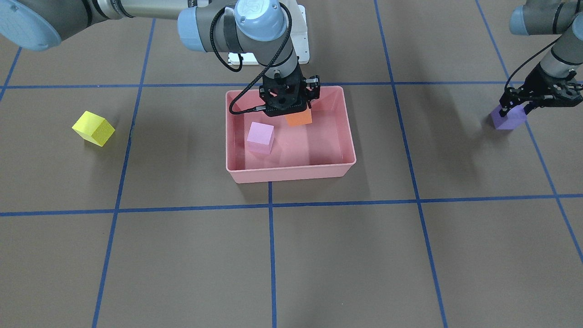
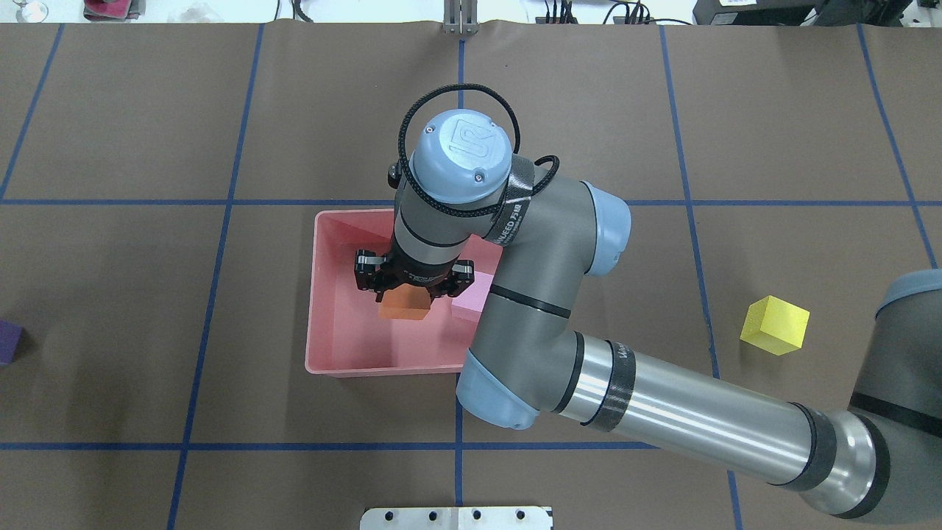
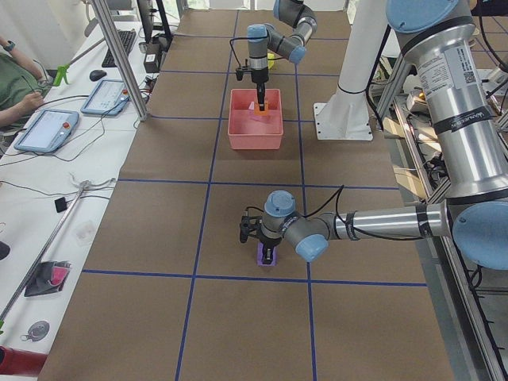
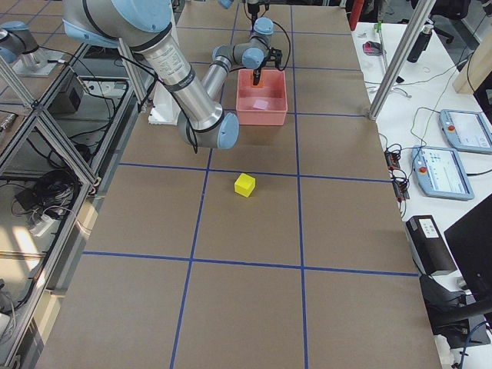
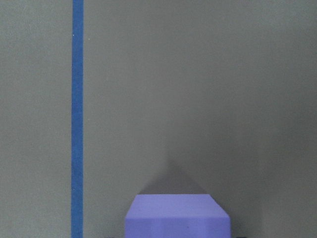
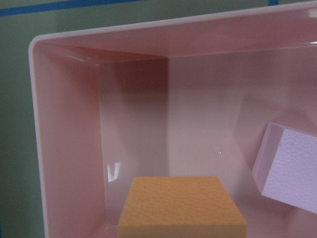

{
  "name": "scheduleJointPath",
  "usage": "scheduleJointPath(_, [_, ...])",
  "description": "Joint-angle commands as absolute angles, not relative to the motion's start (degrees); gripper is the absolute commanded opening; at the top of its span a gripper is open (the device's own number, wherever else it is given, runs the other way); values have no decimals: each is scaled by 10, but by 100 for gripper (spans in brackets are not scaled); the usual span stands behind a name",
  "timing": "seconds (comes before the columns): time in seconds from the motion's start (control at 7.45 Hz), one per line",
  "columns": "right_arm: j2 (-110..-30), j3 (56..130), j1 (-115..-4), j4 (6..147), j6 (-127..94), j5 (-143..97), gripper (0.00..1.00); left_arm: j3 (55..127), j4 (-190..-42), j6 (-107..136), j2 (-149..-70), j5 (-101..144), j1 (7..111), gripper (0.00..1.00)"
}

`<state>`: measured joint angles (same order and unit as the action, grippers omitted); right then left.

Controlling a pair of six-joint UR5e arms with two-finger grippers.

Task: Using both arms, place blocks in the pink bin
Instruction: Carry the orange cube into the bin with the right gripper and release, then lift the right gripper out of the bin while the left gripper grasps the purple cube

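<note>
- Brown paper with a blue tape grid covers the bench (image 1: 319,255); the pink bin (image 1: 291,173) sits mid-bench.
- Done: the lilac block (image 1: 260,136) lies on the bin floor, free of both arms.
- In hand: the right pincer (image 1: 295,109) reaches into the bin, letting go of the orange block (image 1: 299,119).
- The left pincer (image 1: 517,109) straddles the purple block (image 1: 508,119), well apart from the bin. At this size we cannot tell whether it grips or merely flanks.
- Left to do: the yellow block (image 1: 94,128) lies untouched, well apart on the other side.
- We judge one of four placed, a second nearly so.

Blue tape lines (image 1: 182,209) cross the brown table (image 1: 182,264).
</note>
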<state>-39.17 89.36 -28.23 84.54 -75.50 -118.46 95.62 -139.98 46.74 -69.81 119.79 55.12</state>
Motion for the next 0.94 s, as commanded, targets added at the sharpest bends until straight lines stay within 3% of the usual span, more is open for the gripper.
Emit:
scheduleJointPath(0.0, [-389,894,-282,827,-776,-1185,100,964,-1403,497,-698,1199,552,0])
scheduleJointPath(0.4, [-393,914,-286,833,-780,-1166,100,1050,-1348,498,-683,1229,573,0])
scheduleJointPath(0.81, [-417,974,-328,950,-768,-1145,100,1235,-1017,491,-780,1295,642,0])
